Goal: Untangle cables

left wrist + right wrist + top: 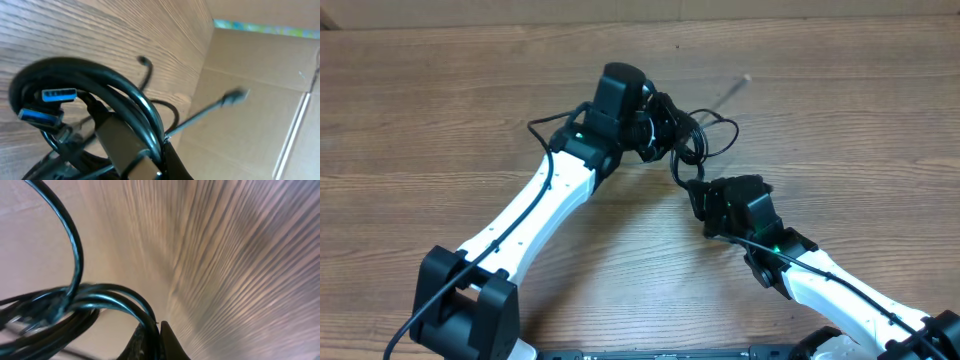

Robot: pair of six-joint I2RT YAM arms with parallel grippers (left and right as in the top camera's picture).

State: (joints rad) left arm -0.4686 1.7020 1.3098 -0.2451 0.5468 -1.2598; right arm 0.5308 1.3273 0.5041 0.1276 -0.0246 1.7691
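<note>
**Item: cables** (698, 140). One black tangle is seen in the upper centre of the overhead view, bunched between the two grippers. Loops are spread to the right of the knot. One loose end (741, 82) is thrown out toward the upper right and is blurred. Two blue plugs (55, 102) are seen at the left of the left wrist view, inside the coil. The bundle is lifted clear of the bench (840, 120).

**Left gripper** (650, 128). It is clenched on the cables at the upper left of the knot, with several strands gathered at its tips.

**Right gripper** (692, 188). It is clenched on the cables at the knot's lower end, and strands are seen pinched at the tip apex in the right wrist view.

**Risks (judged).**
- The knot is likely to be tightened rather than loosened if the grippers are drawn apart while each is holding several strands at once.
- A thin strand could be slipped from the tips under tension, and the bundle dropped.
- A plug could be caught in a loop and strained.
- The loose end could be whipped against the cardboard wall (260, 105).

**Arm pose.**
- The left arm is stretched from the lower left diagonally up to the centre, with its wrist turned toward the knot.
- The right arm is brought in from the lower right, and its gripper is pointed up and left.
- The two grippers are held near one another, with the tangle between them.
</note>
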